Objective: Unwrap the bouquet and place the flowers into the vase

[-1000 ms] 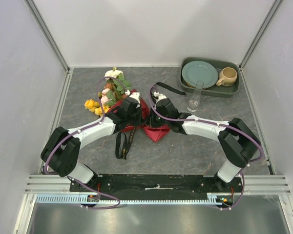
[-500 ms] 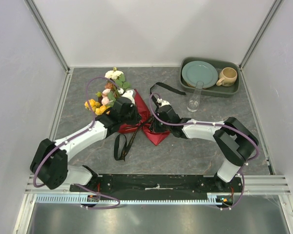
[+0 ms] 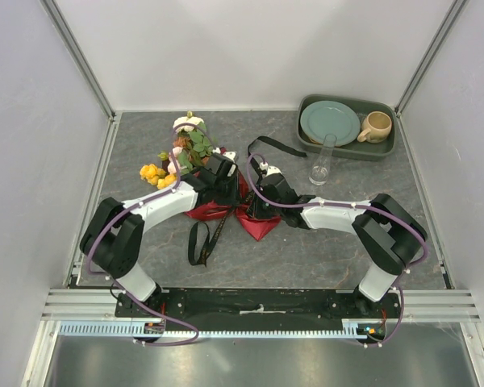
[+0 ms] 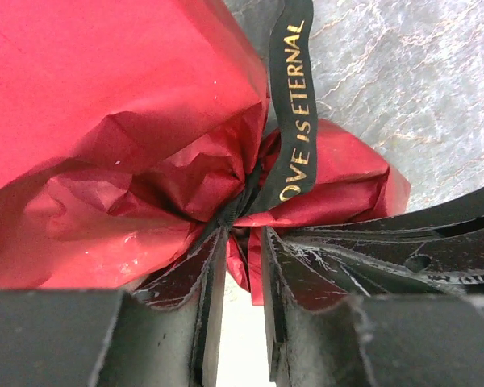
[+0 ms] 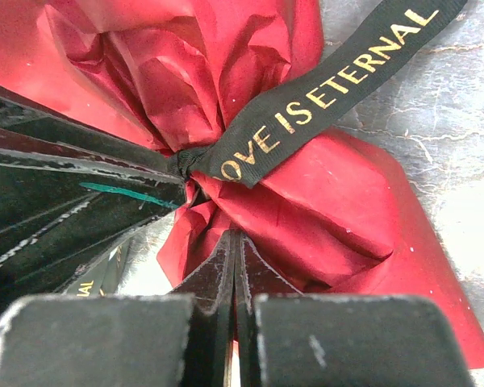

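Jaws of left gripper (image 4: 244, 242) slightly parted astride the bouquet (image 4: 105, 97) knot; right gripper (image 5: 234, 238) jaws clenched on its paper.

I looked down on a grey, marbled tabletop (image 3: 323, 250) boxed in by plain white walls (image 3: 250, 48) at the back and both sides, joined by aluminium corner posts (image 3: 81, 60). A ribbed metal rail (image 3: 452, 305) ran along the near edge, with a brushed steel sheet (image 3: 250, 363) below it. The light was soft and even.
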Robot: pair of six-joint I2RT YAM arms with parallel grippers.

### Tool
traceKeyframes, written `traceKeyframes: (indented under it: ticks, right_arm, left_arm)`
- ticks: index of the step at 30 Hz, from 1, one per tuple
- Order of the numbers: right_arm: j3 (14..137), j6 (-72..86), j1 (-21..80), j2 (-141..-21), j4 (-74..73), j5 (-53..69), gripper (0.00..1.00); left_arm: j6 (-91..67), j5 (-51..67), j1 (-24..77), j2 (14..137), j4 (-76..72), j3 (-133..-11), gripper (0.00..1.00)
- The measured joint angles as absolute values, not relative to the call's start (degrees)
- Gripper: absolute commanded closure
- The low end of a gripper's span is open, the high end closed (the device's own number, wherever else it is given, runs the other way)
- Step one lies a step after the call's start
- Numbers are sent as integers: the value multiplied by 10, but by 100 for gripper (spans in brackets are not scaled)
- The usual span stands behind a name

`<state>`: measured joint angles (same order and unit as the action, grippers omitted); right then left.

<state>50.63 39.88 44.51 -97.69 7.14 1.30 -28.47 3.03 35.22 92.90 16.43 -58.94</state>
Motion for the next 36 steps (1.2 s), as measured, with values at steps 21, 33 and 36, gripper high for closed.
traceKeyframes:
  ticks: [21,33,36]
  right_arm:
    - [506,399,445,-982,75,17,100]
    - [509,399,445,-988,77,17,100]
    - [510,399,445,-990,77,17,100]
  left_arm:
    - [-285,4,359,973,179,-616,74]
    - [-284,-22,365,999,190,-644,79]
    - [-284,-27,366,999,190,-643,78]
